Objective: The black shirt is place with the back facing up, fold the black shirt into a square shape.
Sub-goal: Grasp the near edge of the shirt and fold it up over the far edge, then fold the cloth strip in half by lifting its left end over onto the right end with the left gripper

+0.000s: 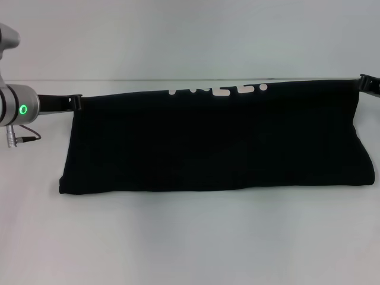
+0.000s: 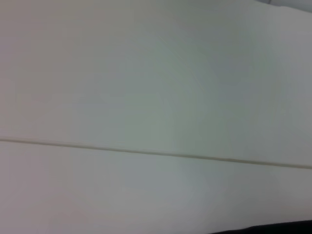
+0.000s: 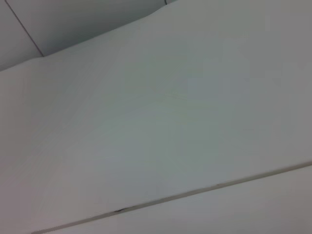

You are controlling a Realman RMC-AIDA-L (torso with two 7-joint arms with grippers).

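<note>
Black shirt [image 1: 217, 142] stretched between left gripper [image 1: 76, 102], right gripper [image 1: 363, 83]

Black shirt [image 1: 214, 142]: long horizontal band, top edge stretched taut and raised, cream print peeking along it, lower folded edge on table [image 1: 190, 243].

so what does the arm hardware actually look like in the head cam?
The left arm is silver-grey and rounded, with a glowing green ring light on its wrist and a thin cable with a metal plug hanging below. Its left gripper is black, flat and slim. Of the right arm only the black right gripper shows at the frame edge. Neither wrist view shows fingers.
</note>
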